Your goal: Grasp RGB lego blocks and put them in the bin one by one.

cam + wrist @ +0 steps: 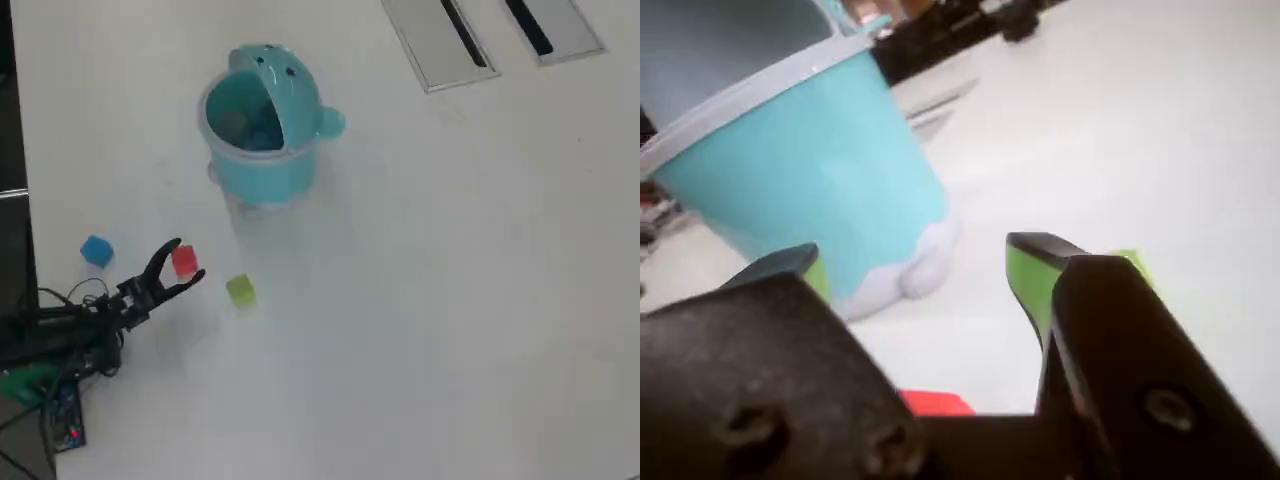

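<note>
The gripper [185, 259] stands with its two jaws spread wide apart, grasping nothing; in the overhead view its dark fingers fork around the red block [184, 261], one tip above and left of the cube, the other to its right, and whether either tip touches it cannot be told. In the wrist view the gripper [930, 275] fills the lower part of the picture, its black fingers faced with green pads [1028, 278], and a sliver of the red block [937, 403] shows between them at the bottom edge. The yellow-green block [240, 290] lies just beside the gripper to the right in the overhead view, apart from the red one; in the wrist view a bit of it [1132, 262] peeps out behind the right-hand finger. The light blue block [96, 250] sits farther left in the overhead view, near the arm [70, 325], which reaches in from the lower left edge. All three cubes rest on the white table [420, 300]. The teal bin [262, 135] stands upright well above the gripper in the overhead view, its domed lid tipped back so the mouth is uncovered, a round knob on its right side. In the wrist view the bin [830, 170] looms close ahead at the upper left. Two grey slotted panels [440, 40] lie flush in the table at the top right of the overhead view.
</note>
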Robot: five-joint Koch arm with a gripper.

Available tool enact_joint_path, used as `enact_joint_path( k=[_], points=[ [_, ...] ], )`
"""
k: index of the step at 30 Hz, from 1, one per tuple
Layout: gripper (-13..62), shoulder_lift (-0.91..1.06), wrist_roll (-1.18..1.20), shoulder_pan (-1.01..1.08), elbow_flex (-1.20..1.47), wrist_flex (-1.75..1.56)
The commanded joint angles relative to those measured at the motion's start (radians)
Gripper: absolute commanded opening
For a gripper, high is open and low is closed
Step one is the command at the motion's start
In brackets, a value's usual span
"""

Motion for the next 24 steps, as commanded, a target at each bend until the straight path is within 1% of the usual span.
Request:
enact_joint_path(
  k=[1, 9, 13, 17, 24],
  points=[
    [32.7, 0.063, -0.026, -0.057, 0.064, -0.067],
    [33.0, 0.063, -0.029, -0.189, 0.058, -0.038],
    [33.0, 0.063, -0.066, -0.179, 0.049, 0.003],
    [33.0, 0.061, -0.133, -0.112, 0.052, 0.067],
    [33.0, 0.063, -0.206, -0.086, 0.02, 0.284]
  ],
)
